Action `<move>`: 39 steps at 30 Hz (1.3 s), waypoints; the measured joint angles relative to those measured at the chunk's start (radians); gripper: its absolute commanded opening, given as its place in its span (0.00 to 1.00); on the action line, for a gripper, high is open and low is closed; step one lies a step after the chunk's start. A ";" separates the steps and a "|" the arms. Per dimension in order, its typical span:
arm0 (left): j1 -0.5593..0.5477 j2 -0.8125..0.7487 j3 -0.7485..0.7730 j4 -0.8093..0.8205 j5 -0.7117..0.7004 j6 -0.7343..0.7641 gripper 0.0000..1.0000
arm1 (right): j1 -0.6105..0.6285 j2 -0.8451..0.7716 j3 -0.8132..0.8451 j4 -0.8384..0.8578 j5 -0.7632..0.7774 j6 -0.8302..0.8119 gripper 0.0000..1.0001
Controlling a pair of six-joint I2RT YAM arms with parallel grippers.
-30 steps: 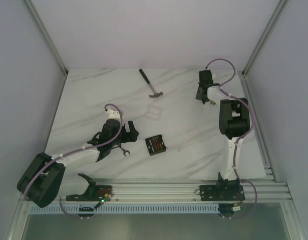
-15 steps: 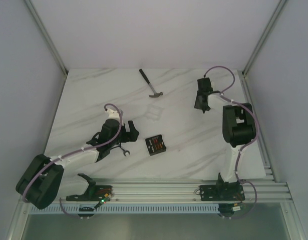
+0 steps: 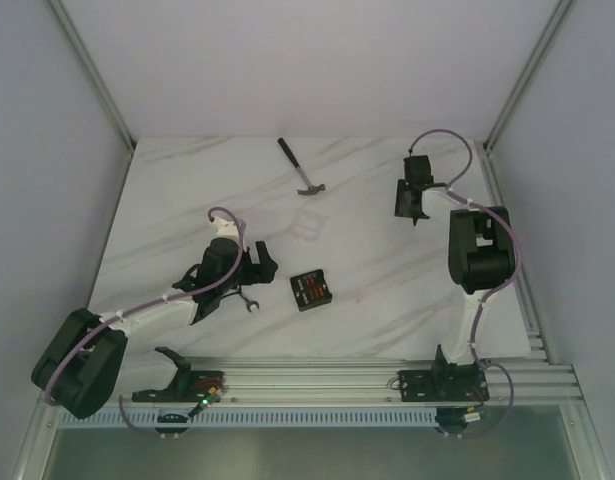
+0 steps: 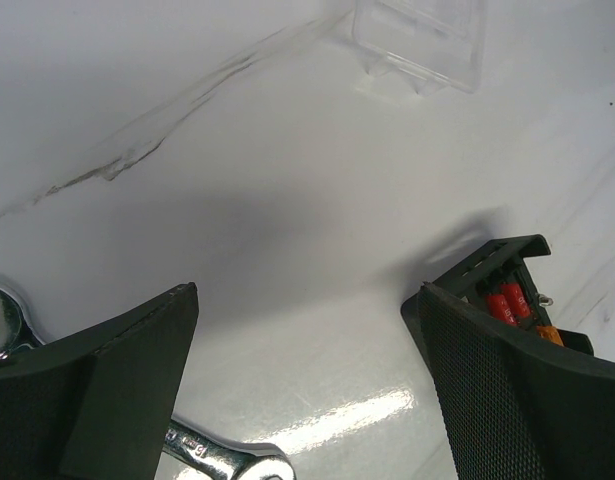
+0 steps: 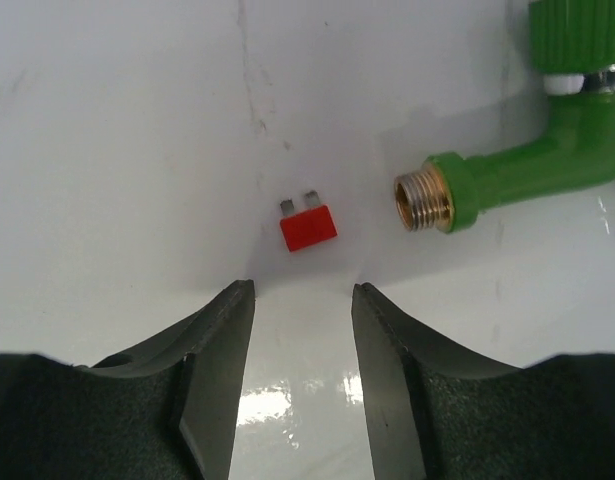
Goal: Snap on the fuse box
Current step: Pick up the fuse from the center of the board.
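Top external view. Found fuse box [image 3: 310, 290] mid-table, uncovered, beside left gripper [image 4: 307, 310], spread wide, empty. Noted right gripper [image 5: 302, 290] far off, parted near loose red fuse [image 5: 308, 227], holding nothing. Fetch clear cover [image 3: 308, 222]; seat squarely, press evenly.

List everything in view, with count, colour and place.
small square black plastic fuse box: one, black with red and orange fuses, near table centre
clear plastic cover: one, transparent, beyond the fuse box
black-handled hammer: one, black and silver, far middle
shiny metal wrench: one, silver, under the left gripper
loose blade fuse: one, red, ahead of the right gripper
elbow fitting with brass thread: one, green, beside that fuse
marbled table: one, white
left gripper: black, open, empty
right gripper: black, open, empty
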 measured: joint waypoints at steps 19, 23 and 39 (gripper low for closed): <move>0.000 0.000 0.000 0.000 0.000 0.000 1.00 | -0.038 0.042 0.042 0.056 -0.129 -0.181 0.50; 0.000 0.000 0.000 0.000 0.000 0.000 1.00 | -0.053 0.045 0.044 0.059 -0.171 -0.214 0.48; 0.000 0.000 0.000 0.000 0.000 0.000 1.00 | -0.081 0.061 0.064 0.055 -0.253 -0.280 0.36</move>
